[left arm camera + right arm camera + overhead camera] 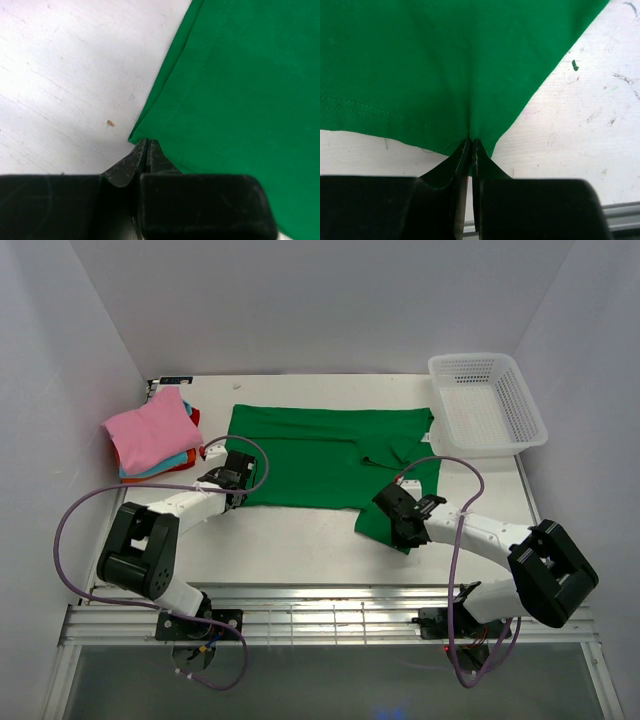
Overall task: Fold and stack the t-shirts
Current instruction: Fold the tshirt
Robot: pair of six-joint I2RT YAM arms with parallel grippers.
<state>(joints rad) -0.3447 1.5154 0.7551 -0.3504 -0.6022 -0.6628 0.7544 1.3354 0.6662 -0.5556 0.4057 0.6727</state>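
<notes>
Your green t-shirt (pixel 320 455) is lying spread flat across the middle of the white table (pixel 300 560). Your left gripper (pixel 148 142) is empty just over its near left corner, jaws pressed almost together. Your right gripper (pixel 471 142) is clamping the near right hem, puckering the cloth. The folded shirts (pixel 150 430), pink over teal and orange-red, are sitting stacked far left. The white mesh basket (pixel 495 448) is standing far right, just beside the shirt.
</notes>
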